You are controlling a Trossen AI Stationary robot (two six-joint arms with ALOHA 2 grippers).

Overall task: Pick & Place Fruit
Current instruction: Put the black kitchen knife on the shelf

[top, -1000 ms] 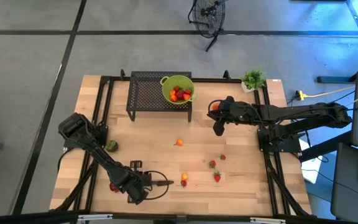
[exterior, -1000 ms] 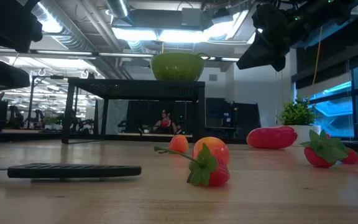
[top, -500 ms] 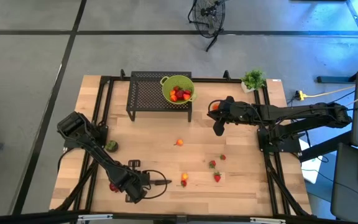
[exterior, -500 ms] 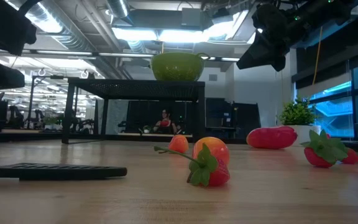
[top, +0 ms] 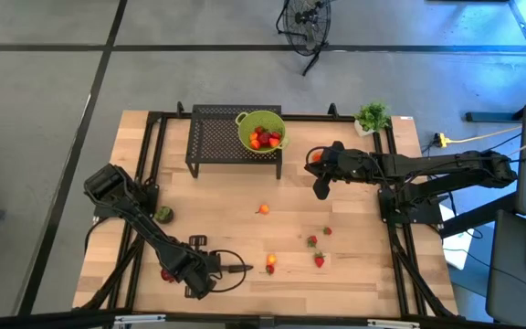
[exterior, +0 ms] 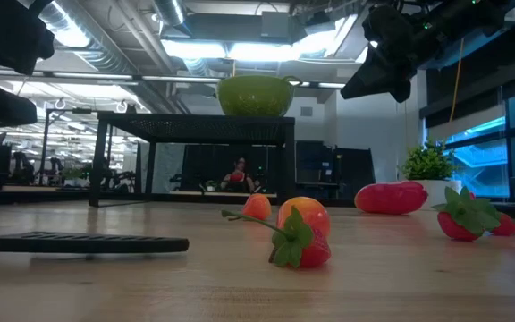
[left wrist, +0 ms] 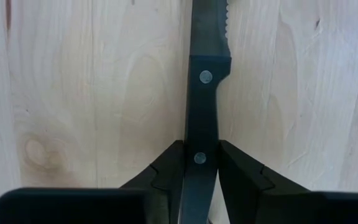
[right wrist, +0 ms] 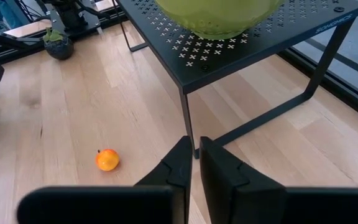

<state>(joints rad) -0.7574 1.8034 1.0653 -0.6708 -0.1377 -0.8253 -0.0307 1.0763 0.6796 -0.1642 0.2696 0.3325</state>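
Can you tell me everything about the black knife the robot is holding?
The knife has a flat black handle with two silver rivets and a dark blade with small teeth along one edge. The left gripper pinches the handle's end between both fingers. In the low view the knife lies level, just above the wooden table, near its front left corner. Nothing else touches it.

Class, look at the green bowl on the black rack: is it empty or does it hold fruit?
It holds fruit: the high view shows red pieces inside the green bowl on the black rack.
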